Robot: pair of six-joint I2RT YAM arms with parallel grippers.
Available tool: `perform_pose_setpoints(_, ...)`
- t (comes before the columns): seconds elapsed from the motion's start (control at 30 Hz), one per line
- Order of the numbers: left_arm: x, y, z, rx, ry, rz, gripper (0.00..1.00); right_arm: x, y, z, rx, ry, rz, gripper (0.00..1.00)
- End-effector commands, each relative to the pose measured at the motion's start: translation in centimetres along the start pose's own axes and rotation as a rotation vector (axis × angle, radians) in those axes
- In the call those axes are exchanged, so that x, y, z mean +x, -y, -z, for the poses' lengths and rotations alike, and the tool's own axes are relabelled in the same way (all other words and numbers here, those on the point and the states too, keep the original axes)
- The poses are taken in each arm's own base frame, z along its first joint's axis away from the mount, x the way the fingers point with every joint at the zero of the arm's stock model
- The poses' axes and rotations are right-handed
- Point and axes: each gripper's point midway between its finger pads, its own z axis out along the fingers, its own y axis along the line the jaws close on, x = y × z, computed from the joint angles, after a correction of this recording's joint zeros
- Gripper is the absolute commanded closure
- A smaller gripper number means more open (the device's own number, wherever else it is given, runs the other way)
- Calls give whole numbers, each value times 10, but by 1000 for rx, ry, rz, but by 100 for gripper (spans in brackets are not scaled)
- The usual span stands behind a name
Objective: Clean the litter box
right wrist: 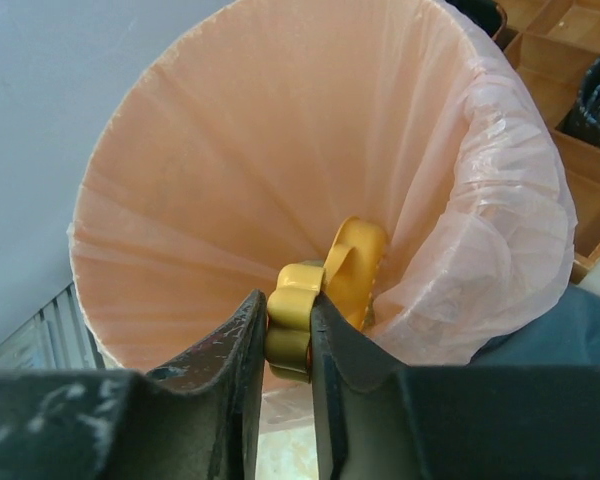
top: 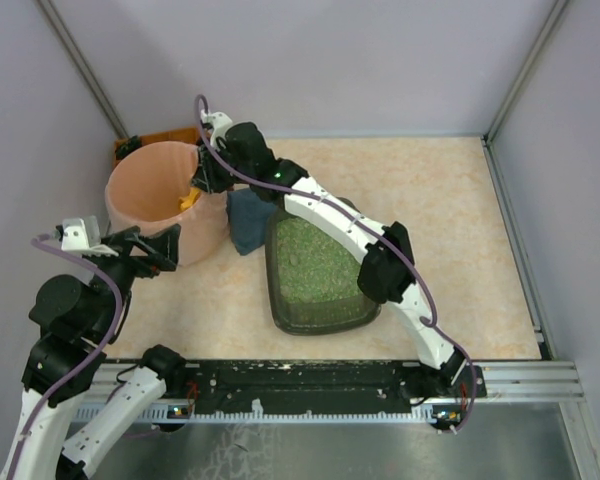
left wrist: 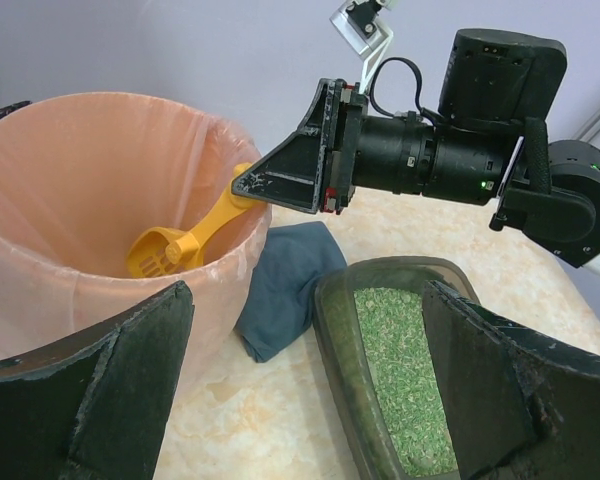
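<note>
Right gripper [right wrist: 288,325] clamped on yellow scoop [right wrist: 355,262] handle, head down inside pink bucket [right wrist: 180,150], upper left, likely dumping waste. Left gripper [left wrist: 308,330] jaws wide apart, empty.

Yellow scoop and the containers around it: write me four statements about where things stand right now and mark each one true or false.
1. The right gripper is shut on the handle of the yellow scoop. True.
2. The scoop's head hangs over the litter box. False: it sits inside the pink bucket, below the rim.
3. The left gripper holds the blue cloth. False: its jaws are wide open and empty; the cloth lies on the table between bucket and litter box.
4. The litter box holds green granules. True.
</note>
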Motion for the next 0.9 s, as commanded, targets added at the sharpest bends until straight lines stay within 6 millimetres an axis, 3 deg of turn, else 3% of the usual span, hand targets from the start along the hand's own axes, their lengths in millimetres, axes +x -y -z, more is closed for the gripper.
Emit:
perform_pose_setpoints(0.0, -5, -2, 4, -8, 17, 3, 0, -26, -17, 3, -30, 74, 37, 83)
perform_pose_setpoints(0.13, -6, -4, 5, -13, 18, 3, 0, -51, -28, 13, -48, 139, 53, 94)
perform_pose_setpoints(0.23, -7, -4, 6, -14, 21, 3, 0, -83, -40, 29, -54, 219, 75, 97)
perform_pose_setpoints(0.47, -7, -2, 5, -6, 20, 6, 0, -166, -64, 89, -40, 437, 135, 100)
perform_pose_setpoints(0.7, -8, 2, 3, 8, 21, 13, 0, -190, -63, 138, -18, 467, 135, 100)
perform_pose_setpoints(0.87, -3, 8, -3, 31, 9, 18, 0, -213, -69, 214, -26, 574, 102, 100)
